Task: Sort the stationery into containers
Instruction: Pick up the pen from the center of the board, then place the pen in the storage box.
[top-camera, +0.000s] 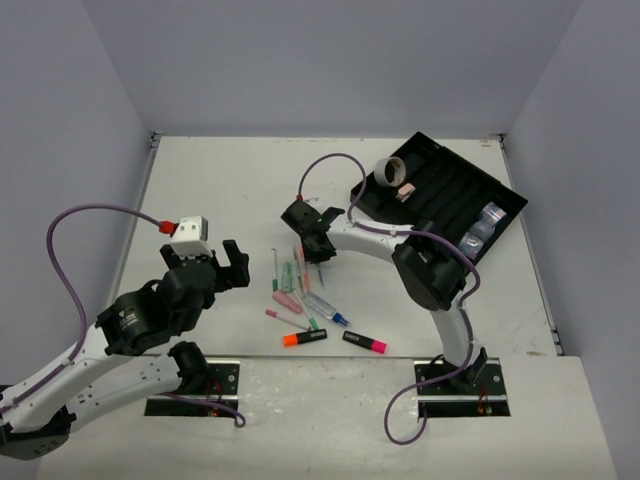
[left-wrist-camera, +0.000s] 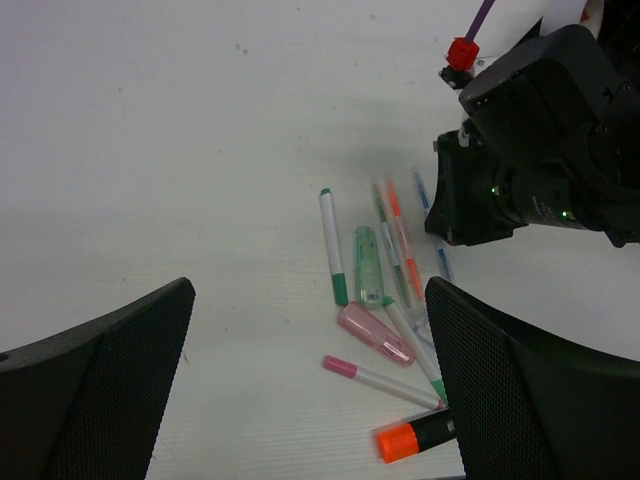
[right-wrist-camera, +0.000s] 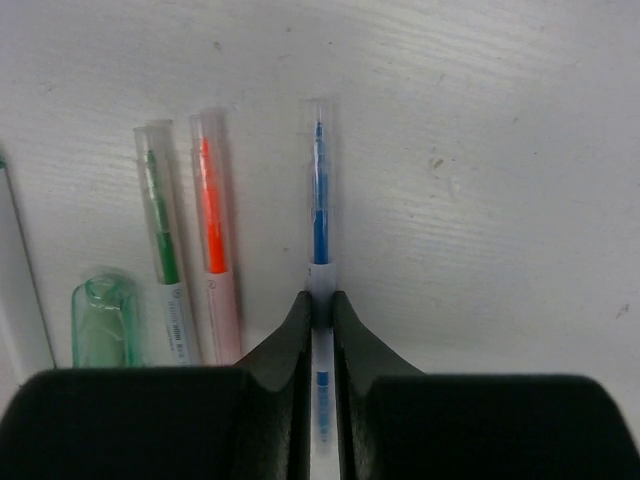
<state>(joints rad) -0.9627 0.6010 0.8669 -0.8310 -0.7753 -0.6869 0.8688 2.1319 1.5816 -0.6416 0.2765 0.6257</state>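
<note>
My right gripper (right-wrist-camera: 320, 305) is shut on a thin blue pen (right-wrist-camera: 319, 210) that lies on the table; in the top view it is low over the pens (top-camera: 318, 245). Beside it lie an orange pen (right-wrist-camera: 213, 230), a green pen (right-wrist-camera: 160, 230) and a clear green cap (right-wrist-camera: 103, 320). My left gripper (left-wrist-camera: 308, 300) is open and empty, above the table left of the pile (top-camera: 207, 262). The pile holds a green-ended white pen (left-wrist-camera: 332, 248), a pink piece (left-wrist-camera: 375, 333), a pink-tipped pen (left-wrist-camera: 380, 380) and an orange-ended highlighter (left-wrist-camera: 415, 437). The black tray (top-camera: 455, 190) holds a tape ring (top-camera: 390, 172), a pink eraser (top-camera: 406, 190) and shiny cubes (top-camera: 480, 228).
A second highlighter with a pink end (top-camera: 365, 343) lies near the front, right of the orange one (top-camera: 304, 338). Grey walls enclose the table on three sides. The right arm's body (left-wrist-camera: 540, 130) shows at the upper right of the left wrist view.
</note>
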